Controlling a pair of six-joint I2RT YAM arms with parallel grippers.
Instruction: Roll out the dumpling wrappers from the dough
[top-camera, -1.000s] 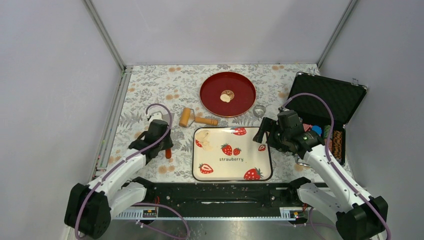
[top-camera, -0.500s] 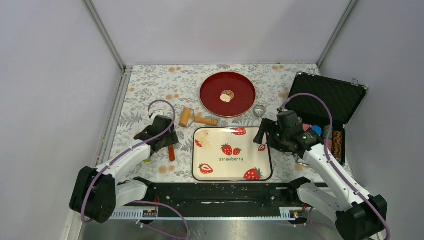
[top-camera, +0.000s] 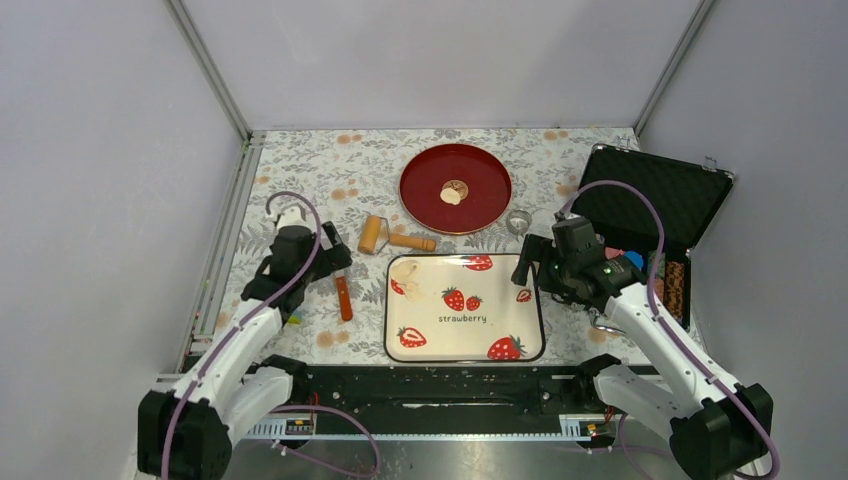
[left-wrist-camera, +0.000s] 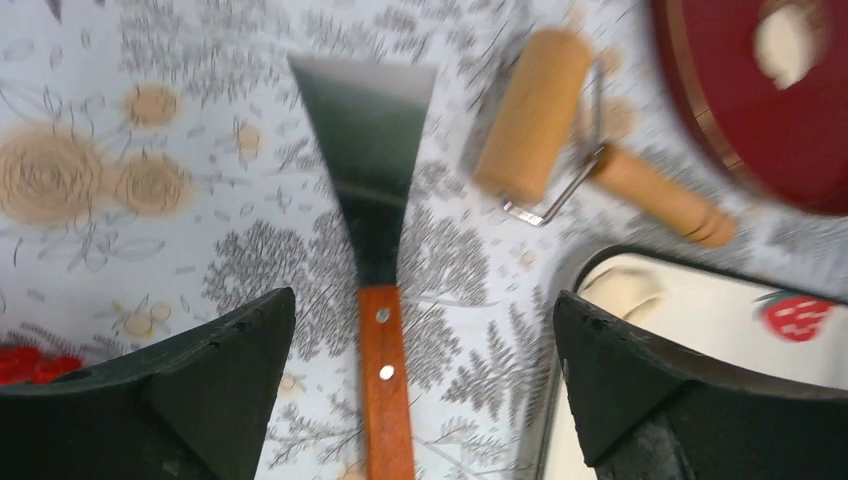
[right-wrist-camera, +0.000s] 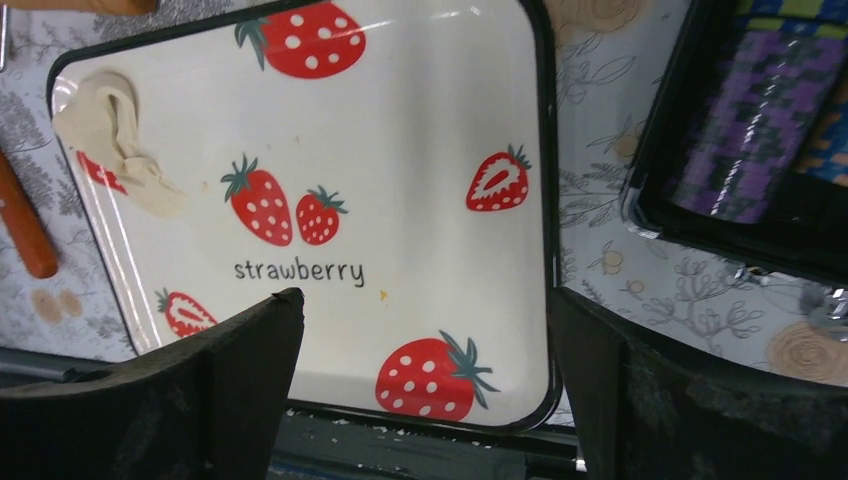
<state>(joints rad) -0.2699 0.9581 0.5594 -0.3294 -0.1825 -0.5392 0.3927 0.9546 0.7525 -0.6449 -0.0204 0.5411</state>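
A white tray (top-camera: 440, 340) printed with red strawberries and the word "strawberry" sits at the near middle of a floral-covered counter (top-camera: 300, 180). The dough (right-wrist-camera: 120, 150), a ragged, folded off-white patch, lies in the tray's far-left corner, touching the rim. The rest of the tray holds only specks.

Just beyond the tray, a round red plate (top-camera: 485, 195) carries one dumpling wrapper (top-camera: 451, 196), a small pale disc lying at the plate's centre over a gold emblem that it partly covers.

Between the tray and the plate, towards the tray's far-left corner, a wooden roller (top-camera: 385, 236) rests on the counter. A small metal ring cutter (top-camera: 518, 221) stands off the tray's far-right corner.

To the tray's right, an open black case (top-camera: 650, 195) holds coloured pieces. From above they are too small to identify. The right wrist camera catches a purple patterned strip and parts of blue-yellow and orange-blue ones, cut off at the frame edge.

The left hand (left-wrist-camera: 423, 294) hangs left of the tray with its fingers spread wide and nothing in its grip. A metal scraper (left-wrist-camera: 370, 150) with a red-brown wooden handle lies flat on the counter between them, touching neither finger. That view is blurred by motion, and a red object at its lower-left edge cannot be made out.

The right hand (right-wrist-camera: 426, 292) hovers over the tray's right side, also fully spread and holding nothing.
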